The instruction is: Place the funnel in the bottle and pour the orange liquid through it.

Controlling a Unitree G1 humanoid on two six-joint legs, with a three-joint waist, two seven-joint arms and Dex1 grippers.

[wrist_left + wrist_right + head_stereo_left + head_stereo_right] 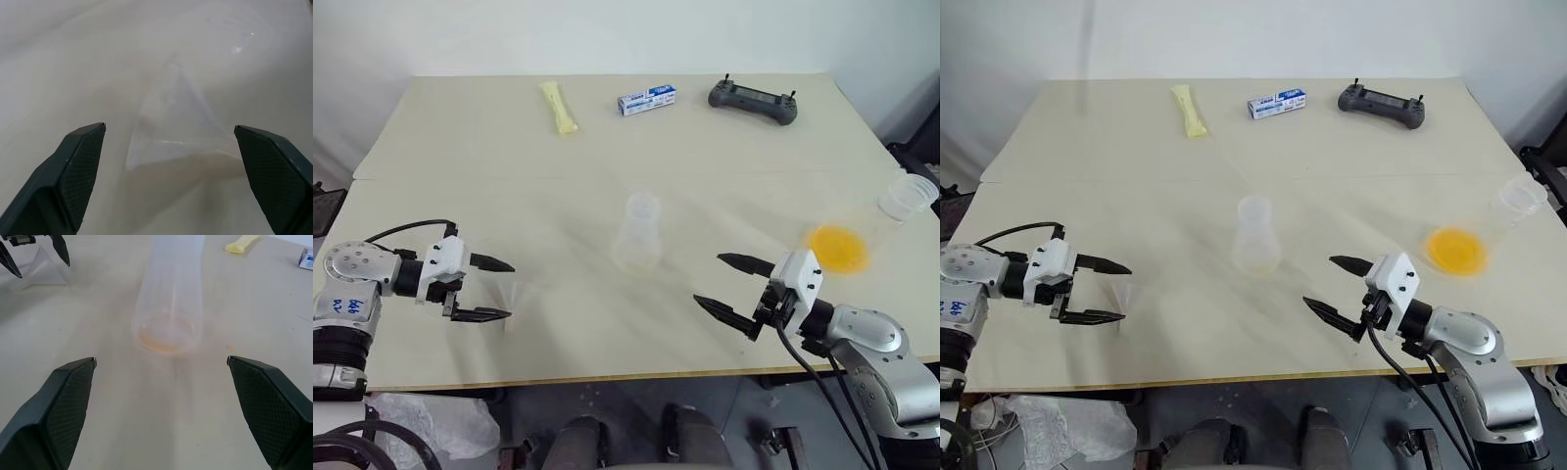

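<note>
Both our pincers stand wide open, empty. The left pincer [494, 289] frames the funnel [521, 302] standing mouth-down on the worktop [607, 147], left of the bottle [637, 235]. Closing off-centre could skid or squash the slick cone.

The light is bright and soft all over the pale bench [724, 157]. Shadows are faint and short. A small white shine sits on the bench in the left wrist view. There the clear funnel [178, 122] looks hazy and hard to see. In the right wrist view the bottle [168, 293] looks blurry and washed out near its top.
</note>
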